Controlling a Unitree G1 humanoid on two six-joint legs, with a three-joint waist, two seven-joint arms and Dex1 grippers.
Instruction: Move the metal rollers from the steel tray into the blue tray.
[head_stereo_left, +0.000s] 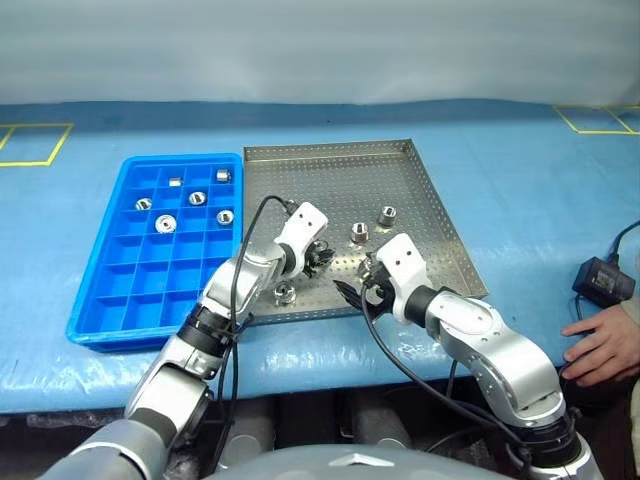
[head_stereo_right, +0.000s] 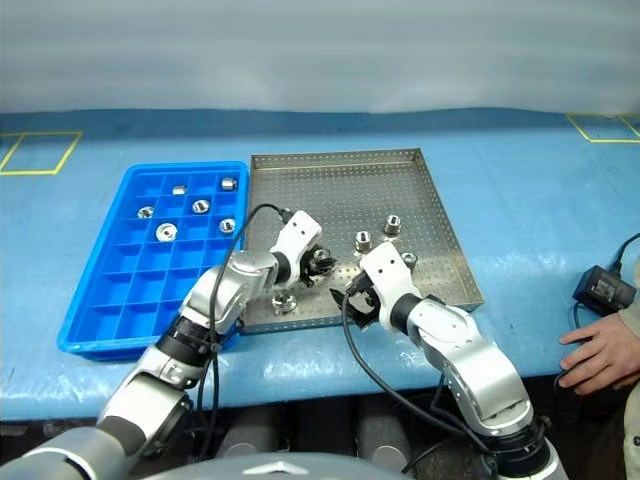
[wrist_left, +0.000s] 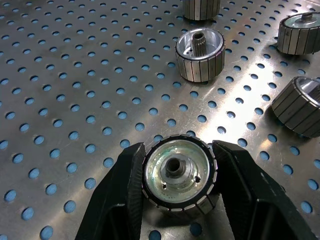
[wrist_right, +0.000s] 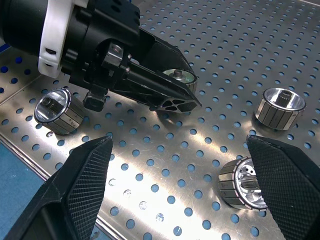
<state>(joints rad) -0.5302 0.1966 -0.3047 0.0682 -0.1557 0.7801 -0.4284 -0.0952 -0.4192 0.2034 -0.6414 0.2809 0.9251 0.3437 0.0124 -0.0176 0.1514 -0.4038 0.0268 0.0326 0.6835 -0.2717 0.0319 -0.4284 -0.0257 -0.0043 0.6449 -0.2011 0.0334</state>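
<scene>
The steel tray (head_stereo_left: 340, 170) lies on the blue table with the blue tray (head_stereo_left: 130, 290) touching its left side. My left gripper (head_stereo_left: 320, 260) reaches into the steel tray's front part and is closing on one metal roller (wrist_left: 177, 175), which stands on the perforated floor with a finger at each side. Other metal rollers rest loose in the steel tray (head_stereo_left: 359, 232) (head_stereo_left: 387, 214) (head_stereo_left: 284, 293). Several rollers sit in the blue tray's far compartments (head_stereo_left: 197, 198). My right gripper (wrist_right: 178, 144) hovers open over the tray's front, close beside the left one, with a roller (wrist_right: 245, 182) near one finger.
A person's hand (head_stereo_left: 600, 345) rests on the table at the right edge, next to a black adapter (head_stereo_left: 603, 278) with a cable. Yellow tape marks (head_stereo_left: 30, 145) lie at the far corners. The steel tray's far half is bare perforated floor.
</scene>
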